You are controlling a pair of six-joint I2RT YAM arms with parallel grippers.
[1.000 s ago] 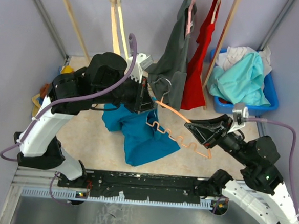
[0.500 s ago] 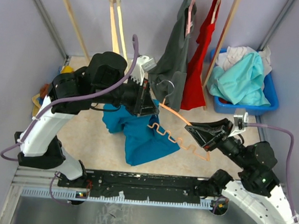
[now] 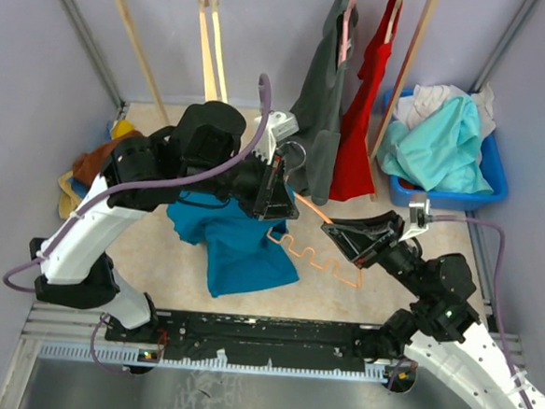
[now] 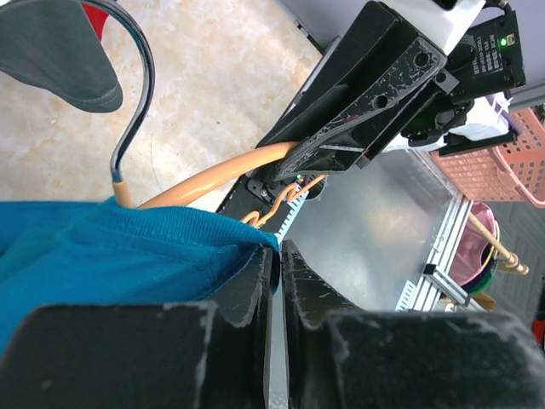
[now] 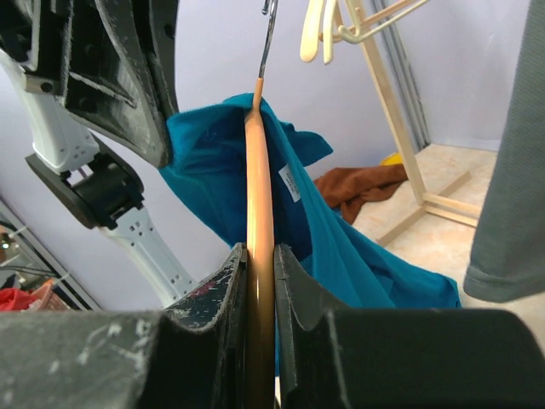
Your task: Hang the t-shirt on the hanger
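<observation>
At centre frame, left pincer (image 3: 277,199) is clamped on the t-shirt (image 3: 237,249) collar, cloth hanging below. Right pincer (image 3: 336,232) grips the hanger (image 5: 259,170) arm, hook above the collar.

You see a wooden-framed clothes rail (image 3: 139,41): thick cream hangers (image 3: 212,41), a dark grey shirt (image 3: 317,123) and a red garment (image 3: 357,126) hang from it. Right of the rail, a blue plastic bin (image 3: 495,183) heaped with aqua and white cloth.

t-shirt (image 3: 237,249) over left arm of hanger (image 5: 259,213), through the collar
</observation>
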